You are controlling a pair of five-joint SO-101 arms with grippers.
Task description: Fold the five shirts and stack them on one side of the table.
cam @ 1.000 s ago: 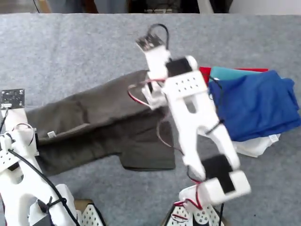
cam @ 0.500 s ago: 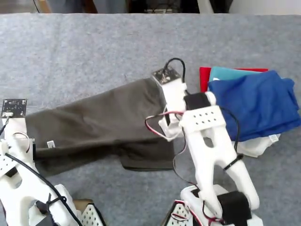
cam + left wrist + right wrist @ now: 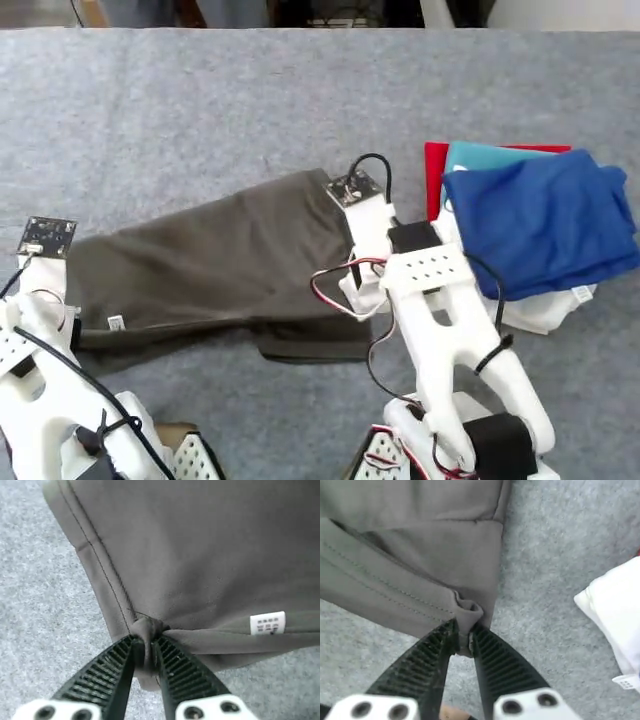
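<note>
The dark grey-brown shirt [image 3: 220, 260] lies half-folded across the middle of the grey table [image 3: 150, 90], running from about nine o'clock in to the centre, with a sleeve sticking out toward six o'clock. The left arm [image 3: 35, 340] comes in from around eight o'clock. Its claw, the left gripper [image 3: 145, 642], is clenched on a bunched pinch of the shirt's edge near a seam, and a small white tag [image 3: 267, 623] sits just beside that pinch. The right arm [image 3: 440, 300] rises from six o'clock. The right gripper [image 3: 462, 630] is likewise clamped on a fold of cloth at the shirt's opposite end, near the table's centre.

Over at three o'clock the finished pile sits: a blue shirt [image 3: 545, 220] on top, with a teal shirt [image 3: 490, 155] and a red shirt [image 3: 434, 165] peeking out at its far edge, and a white shirt [image 3: 540, 312] showing beneath at the near edge. The grey-brown shirt is just beside this pile; I cannot tell whether they touch.
</note>
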